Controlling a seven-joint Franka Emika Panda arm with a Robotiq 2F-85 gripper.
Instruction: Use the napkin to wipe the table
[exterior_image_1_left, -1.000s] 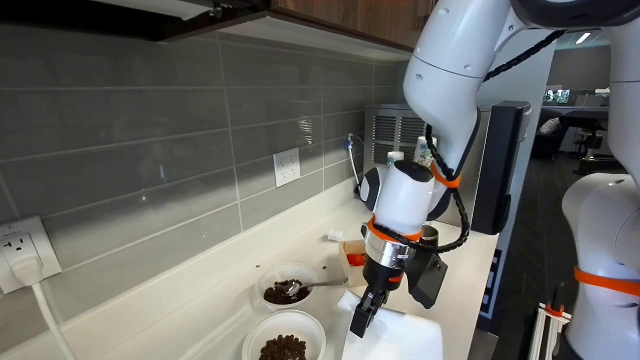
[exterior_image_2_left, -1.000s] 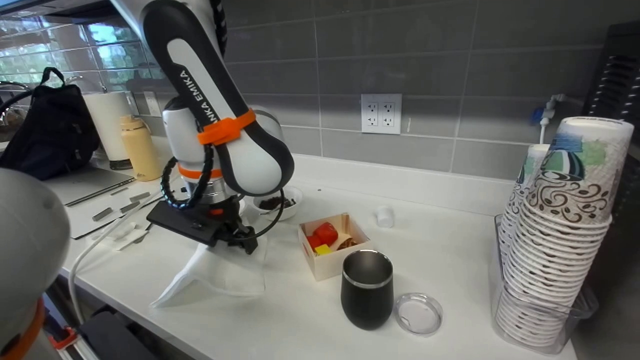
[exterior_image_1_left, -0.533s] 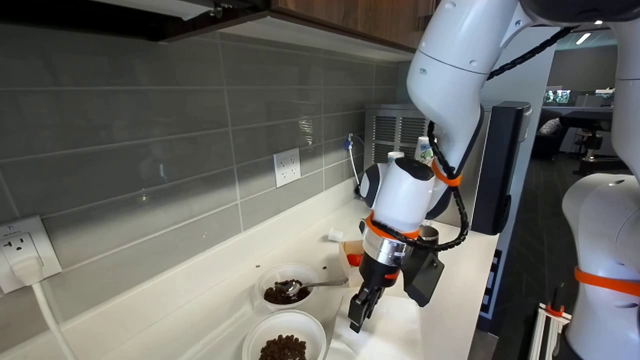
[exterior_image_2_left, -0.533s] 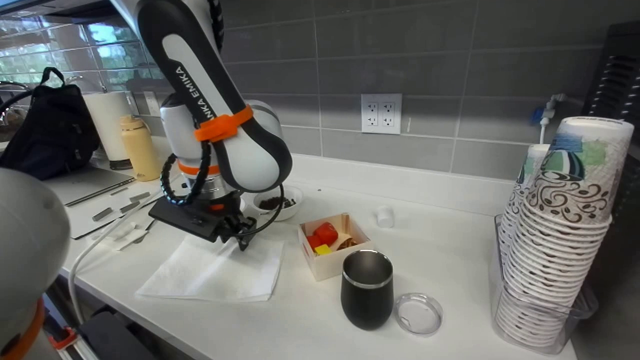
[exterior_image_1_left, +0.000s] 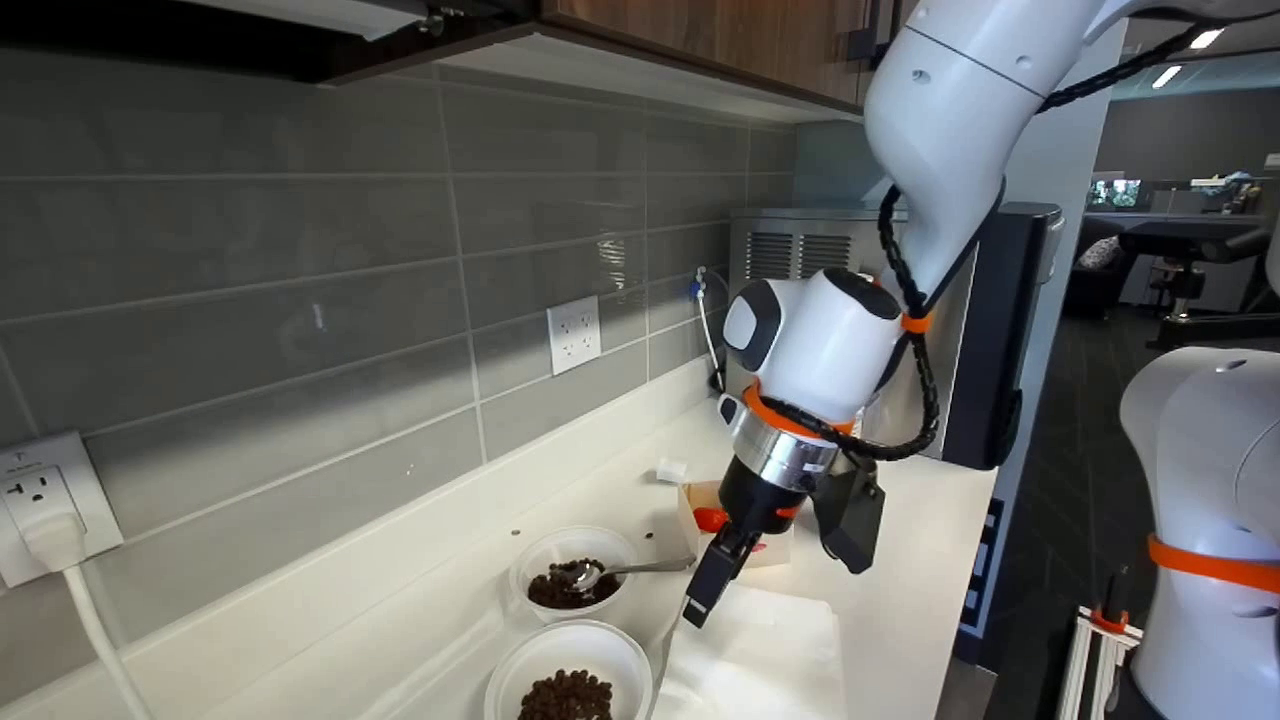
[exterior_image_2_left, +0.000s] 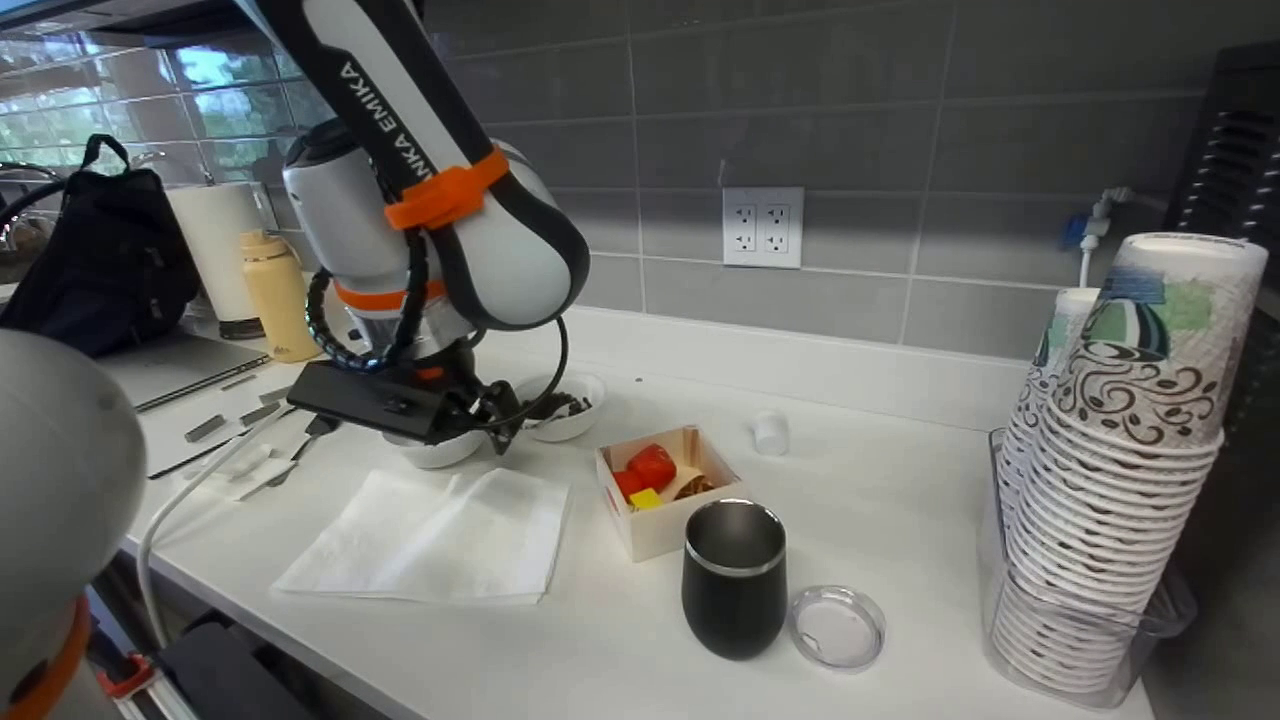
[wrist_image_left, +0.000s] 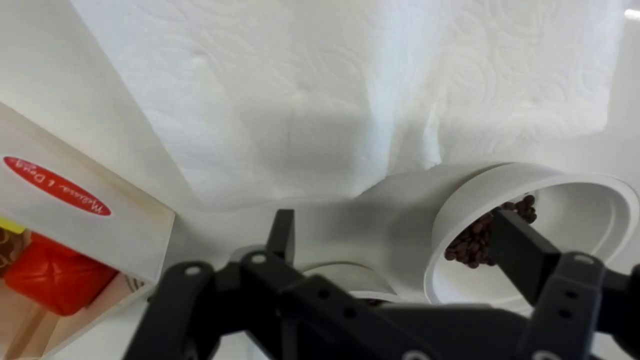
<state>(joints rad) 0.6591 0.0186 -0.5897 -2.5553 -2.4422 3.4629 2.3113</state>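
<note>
The white napkin (exterior_image_2_left: 440, 550) lies spread on the off-white table (exterior_image_2_left: 620, 640), with a raised crease running towards its wall-side edge. In the wrist view the napkin (wrist_image_left: 300, 100) fills the upper part, its embossed pattern visible. My gripper (exterior_image_1_left: 697, 612) hangs above the napkin's wall-side edge, apart from it. Between the widely parted fingers (wrist_image_left: 283, 232) of the gripper (wrist_image_left: 392, 222) in the wrist view nothing is held. One finger overlaps a bowl in that picture.
Two bowls of dark round bits, the nearer bowl (exterior_image_1_left: 605, 650) and the farther bowl (exterior_image_1_left: 560, 545) with a spoon (exterior_image_1_left: 650, 567), stand by the wall. A wooden box (exterior_image_2_left: 655, 535), black tumbler (exterior_image_2_left: 735, 605), clear lid (exterior_image_2_left: 838, 635) and stacked paper cups (exterior_image_2_left: 1090, 530) share the counter.
One second ago my gripper was shut on the napkin, part of it lifted. It has let go and opened, the napkin has settled onto the table, and the arm has risen.
</note>
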